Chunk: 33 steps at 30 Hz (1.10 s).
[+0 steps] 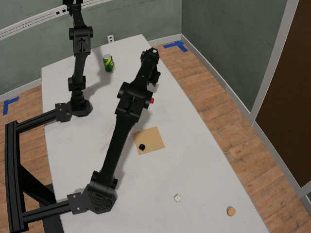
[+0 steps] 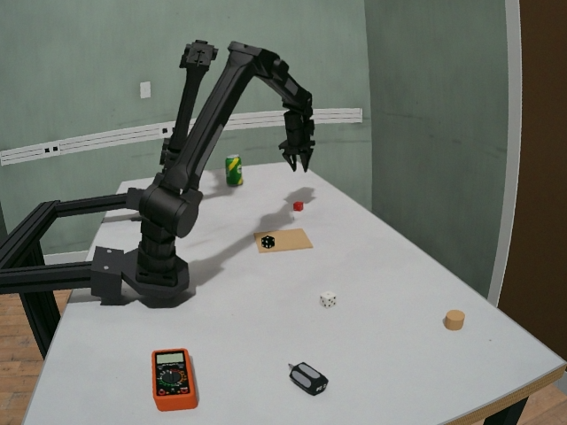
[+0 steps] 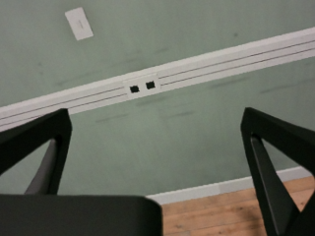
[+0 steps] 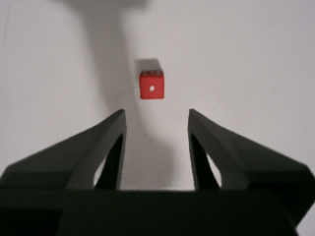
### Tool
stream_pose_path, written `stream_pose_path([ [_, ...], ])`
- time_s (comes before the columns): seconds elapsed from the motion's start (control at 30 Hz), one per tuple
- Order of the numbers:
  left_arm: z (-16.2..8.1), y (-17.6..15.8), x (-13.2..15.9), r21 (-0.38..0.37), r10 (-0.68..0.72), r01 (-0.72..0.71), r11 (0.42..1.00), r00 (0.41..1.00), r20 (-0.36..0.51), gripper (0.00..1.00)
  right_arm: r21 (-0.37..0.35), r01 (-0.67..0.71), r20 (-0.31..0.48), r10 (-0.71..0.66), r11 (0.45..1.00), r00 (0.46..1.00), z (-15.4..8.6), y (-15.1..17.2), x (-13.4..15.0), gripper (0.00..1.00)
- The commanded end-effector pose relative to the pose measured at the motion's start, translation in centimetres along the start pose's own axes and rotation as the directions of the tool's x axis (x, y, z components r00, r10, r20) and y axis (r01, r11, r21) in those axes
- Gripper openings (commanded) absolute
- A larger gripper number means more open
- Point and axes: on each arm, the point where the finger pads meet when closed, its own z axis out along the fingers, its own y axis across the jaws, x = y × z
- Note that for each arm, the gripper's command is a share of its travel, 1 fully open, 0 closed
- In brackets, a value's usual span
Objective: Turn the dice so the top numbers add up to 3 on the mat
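White desk (image 1: 200, 162) (image 2: 252, 338) (image 4: 246, 49) below, your right claw (image 1: 151, 84) (image 2: 299, 170) (image 4: 157, 118) hangs part-open, empty, red die (image 1: 152, 100) (image 2: 298, 206) (image 4: 152, 87) at twelve o'clock in its wrist view. Your left claw (image 1: 72, 2) (image 3: 156, 117) gapes wide, empty.

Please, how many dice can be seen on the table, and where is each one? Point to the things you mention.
3. The black die (image 1: 142, 147) (image 2: 267, 242) is on the mat (image 1: 153, 138) (image 2: 292, 239); the red die (image 1: 152, 100) (image 2: 298, 206) (image 4: 152, 86) and white die (image 1: 177, 197) (image 2: 328, 299) are off it, on opposite sides.
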Motion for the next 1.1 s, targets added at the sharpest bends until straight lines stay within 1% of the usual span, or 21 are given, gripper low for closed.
stream_pose_path([
  [0.0,-0.5,0.6,-0.5,-0.016,0.017,-0.017,1.0,1.0,0.004,1.0,0.0,-0.053,-0.105,0.053,0.999,0.993,0.1,-0.6,-1.1,0.39],
  [0.1,-0.5,0.6,-0.5,-0.016,0.017,-0.017,1.0,1.0,0.004,1.0,0.001,-0.055,-0.14,0.055,0.998,0.989,0.0,-0.8,-1.1,0.39],
  [0.23,-0.5,0.6,-0.5,-0.016,0.017,-0.017,1.0,1.0,0.004,1.0,0.001,-0.056,-0.15,0.055,0.998,0.987,0.0,-0.8,-1.1,0.39],
  [0.27,-0.5,0.6,-0.5,-0.016,0.017,-0.017,1.0,1.0,0.004,1.0,0.001,-0.061,-0.138,0.061,0.998,0.989,-0.9,-1.2,-1.4,0.39],
  [0.33,-0.5,0.6,-0.5,-0.016,0.017,-0.017,1.0,1.0,0.004,1.0,0.001,-0.066,-0.127,0.065,0.998,0.99,-1.6,-1.4,-1.6,0.39],
  [0.37,-0.5,0.6,-0.5,-0.016,0.017,-0.017,1.0,1.0,0.004,1.0,0.001,-0.064,-0.13,0.064,0.998,0.989,-1.5,-1.4,-1.5,1.0],
  [0.67,-0.5,0.6,-0.5,-0.016,0.017,-0.017,1.0,1.0,0.004,1.0,-0.001,-0.053,-0.128,0.053,0.999,0.99,-1.5,-1.5,-1.6,1.0],
  [0.7,-0.5,0.6,-0.5,-0.016,0.017,-0.017,1.0,1.0,0.004,1.0,-0.002,-0.024,-0.15,0.024,1.0,0.988,-0.6,-1.2,-0.7,1.0],
  [0.73,-0.5,0.6,-0.5,-0.016,0.017,-0.017,1.0,1.0,0.004,1.0,-0.005,0.001,-0.165,-0.002,1.0,0.986,1.3,-0.7,0.5,1.0],
  [0.8,-0.5,0.6,-0.5,-0.016,0.017,-0.017,1.0,1.0,0.004,1.0,-0.005,0.001,-0.165,-0.002,1.0,0.986,1.3,-0.7,0.5,1.0],
  [0.93,-0.5,0.6,-0.5,-0.016,0.017,-0.017,1.0,1.0,0.004,1.0,-0.024,0.113,-0.173,-0.115,0.993,0.978,4.0,-0.3,1.7,1.0],
  [1.0,-0.5,0.6,-0.5,-0.016,0.017,-0.017,1.0,1.0,0.004,1.0,-0.026,0.124,-0.174,-0.127,0.992,0.977,4.3,-0.2,1.9,1.0],
  [1.03,-0.5,0.6,-0.5,-0.016,0.017,-0.017,1.0,1.0,0.004,1.0,-0.026,0.124,-0.172,-0.127,0.992,0.977,4.2,-0.2,1.8,0.39],
  [1.07,-0.5,0.6,-0.5,-0.016,0.017,-0.017,1.0,1.0,0.004,1.0,-0.025,0.122,-0.167,-0.124,0.992,0.978,3.8,-0.4,1.7,0.39],
])
